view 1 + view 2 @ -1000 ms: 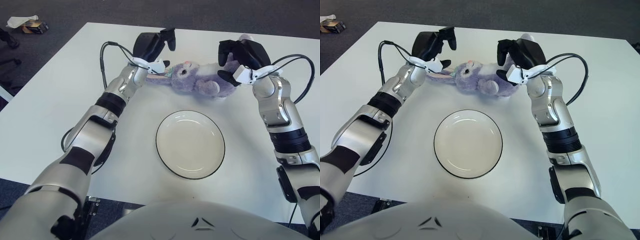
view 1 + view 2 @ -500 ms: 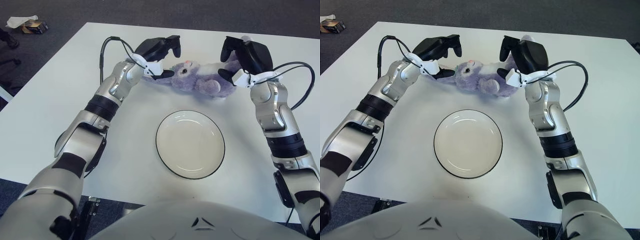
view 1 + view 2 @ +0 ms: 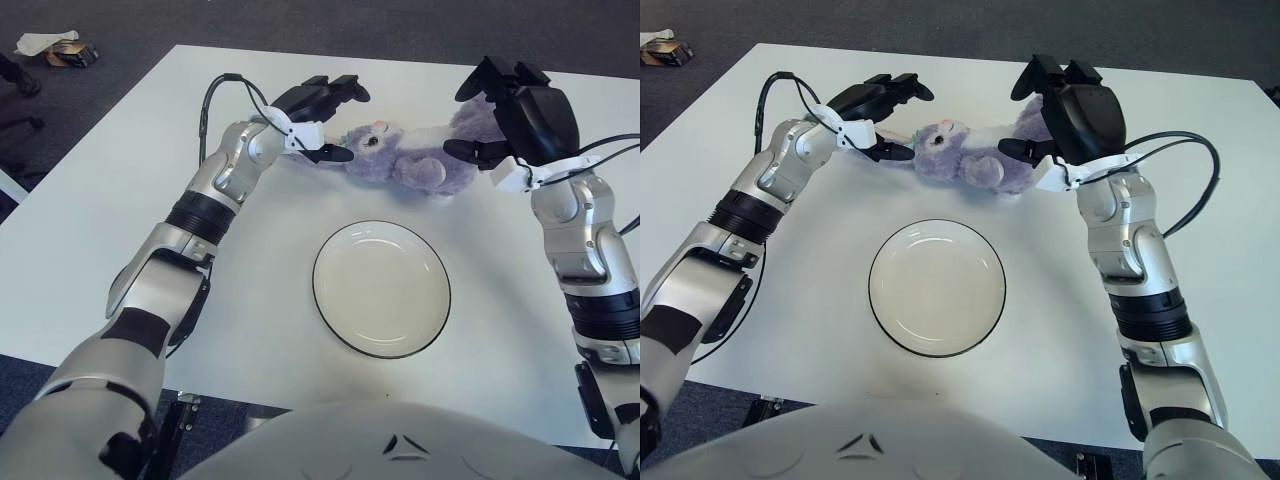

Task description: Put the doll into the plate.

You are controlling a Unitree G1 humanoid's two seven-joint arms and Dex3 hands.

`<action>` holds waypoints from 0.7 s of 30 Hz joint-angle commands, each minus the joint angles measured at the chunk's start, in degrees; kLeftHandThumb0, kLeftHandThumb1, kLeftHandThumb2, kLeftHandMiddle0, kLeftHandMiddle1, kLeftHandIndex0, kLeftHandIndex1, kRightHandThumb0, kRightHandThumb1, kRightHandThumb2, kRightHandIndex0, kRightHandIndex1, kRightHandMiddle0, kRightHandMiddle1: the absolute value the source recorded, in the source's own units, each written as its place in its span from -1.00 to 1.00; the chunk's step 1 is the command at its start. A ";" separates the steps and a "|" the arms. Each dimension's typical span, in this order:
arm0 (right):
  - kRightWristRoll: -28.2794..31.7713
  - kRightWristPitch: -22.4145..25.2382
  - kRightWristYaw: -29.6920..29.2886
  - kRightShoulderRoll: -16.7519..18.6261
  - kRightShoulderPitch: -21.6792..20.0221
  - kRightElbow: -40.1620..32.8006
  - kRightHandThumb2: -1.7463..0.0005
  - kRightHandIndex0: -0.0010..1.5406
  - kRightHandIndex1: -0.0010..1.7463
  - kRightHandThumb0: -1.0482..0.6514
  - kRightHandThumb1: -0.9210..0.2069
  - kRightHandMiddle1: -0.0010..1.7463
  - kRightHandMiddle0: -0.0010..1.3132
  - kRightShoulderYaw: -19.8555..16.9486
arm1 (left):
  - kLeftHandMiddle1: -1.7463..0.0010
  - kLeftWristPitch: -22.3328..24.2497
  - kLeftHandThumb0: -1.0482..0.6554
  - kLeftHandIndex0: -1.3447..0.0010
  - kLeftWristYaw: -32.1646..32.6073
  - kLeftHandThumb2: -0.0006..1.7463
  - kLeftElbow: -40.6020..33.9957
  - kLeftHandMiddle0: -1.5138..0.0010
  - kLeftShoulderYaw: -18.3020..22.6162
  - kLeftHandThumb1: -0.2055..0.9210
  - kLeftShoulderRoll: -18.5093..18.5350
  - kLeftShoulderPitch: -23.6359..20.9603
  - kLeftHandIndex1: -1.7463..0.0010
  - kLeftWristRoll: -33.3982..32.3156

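A purple plush rabbit doll (image 3: 405, 160) lies on its side on the white counter (image 3: 100, 230), just beyond the far rim of the empty round white plate with a dark rim (image 3: 381, 288); doll and plate are apart. The left robot hand (image 3: 325, 112) is at the doll's head end, fingers spread wide, with its lower finger tip touching or just beside the doll's face; it grips nothing. Compared with half a second ago, this hand sits lower and flatter, closer to the head. The right robot hand (image 3: 1065, 110) is at the doll's rear end, its dark palm above the body and fingers extended around the hind part; whether they press the fabric cannot be told. Since the earlier frames this hand has shifted outward to the robot's right and risen, while the doll's rear and head stay on the counter. The plate has not moved. A small brown packet (image 3: 68, 52) lies on the dark floor beyond the counter's far left corner.
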 commanded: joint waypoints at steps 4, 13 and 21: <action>1.42 -1.37 3.26 -2.79 0.97 -1.34 0.42 -1.00 -0.36 -0.96 -1.00 0.09 -1.00 -2.12 | 0.51 1.34 -0.95 1.00 -4.56 -0.61 1.89 1.00 0.72 0.95 -1.11 -0.67 0.52 -2.85; 3.22 -2.55 6.30 -4.51 1.48 -2.14 0.38 -1.00 -0.58 -1.00 -1.00 0.04 -1.00 -3.53 | 0.92 3.21 -1.00 1.00 -7.32 -0.62 5.33 1.00 0.75 1.00 -4.26 -2.20 0.83 -4.68; 2.91 -2.89 8.43 -5.46 1.71 -3.25 0.38 -1.00 -0.67 -1.00 -1.00 0.01 -1.00 -4.12 | 1.00 3.69 -1.00 1.00 -7.62 -0.66 6.69 1.00 0.00 0.94 -6.25 -2.81 0.99 -4.39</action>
